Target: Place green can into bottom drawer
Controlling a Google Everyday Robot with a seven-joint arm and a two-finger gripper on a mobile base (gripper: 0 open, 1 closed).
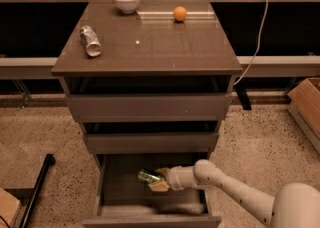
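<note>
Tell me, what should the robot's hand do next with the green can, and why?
Probably lower it a little, then let go. The gripper is already inside the open bottom drawer and looks shut on the green can, which sits over the drawer floor. I cannot tell if the can touches the floor yet, so easing down first seems safest.

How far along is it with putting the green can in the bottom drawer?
Done: the bottom drawer stands pulled open. In hand: the gripper holds the green can low inside the open drawer; whether the can touches the floor is unclear. Left: letting go of the can and drawing the gripper out.
</note>
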